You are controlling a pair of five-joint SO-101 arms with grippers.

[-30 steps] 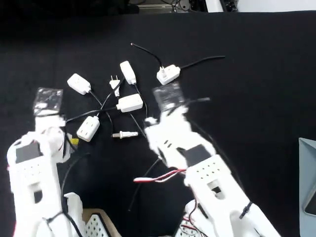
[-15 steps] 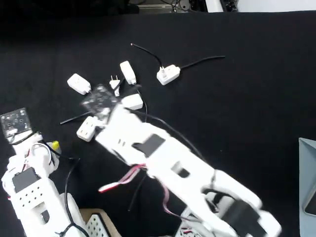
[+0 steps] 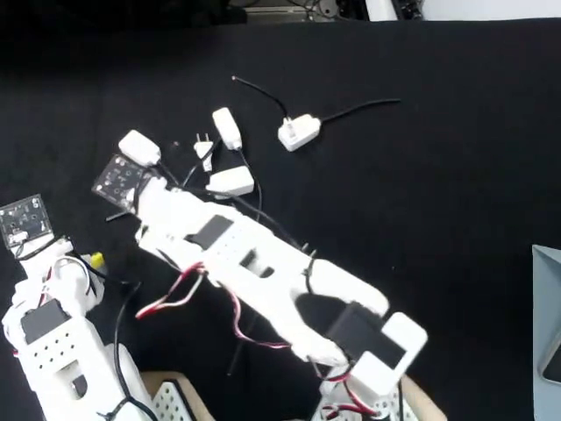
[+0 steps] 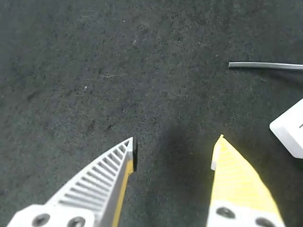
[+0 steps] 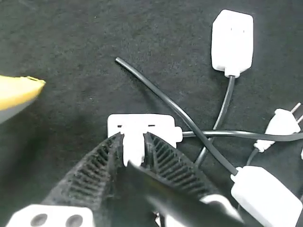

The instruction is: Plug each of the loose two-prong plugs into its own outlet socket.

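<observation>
Right hand (image 5: 133,137), fingers barely apart, hangs over the outlet socket (image 5: 161,125), holding a white plug, likely to plug it in; left hand (image 4: 176,142) gapes wide.

Matt black cloth (image 4: 94,56), looks felt-like, flecked with pale lint. Sockets (image 5: 158,125) in smooth white plastic, faintly glossy. Cords (image 5: 161,99) in smooth black sheath, seemingly rubbery. Plug (image 5: 279,125) white plastic, prongs (image 5: 296,109) bare metal. Right fingers (image 5: 94,175) ribbed matt black plastic; left fingers (image 4: 236,175) yellow and white plastic, ribbed. Arms (image 3: 254,254) matt white plastic; wires (image 3: 175,294) glossy red and white.
</observation>
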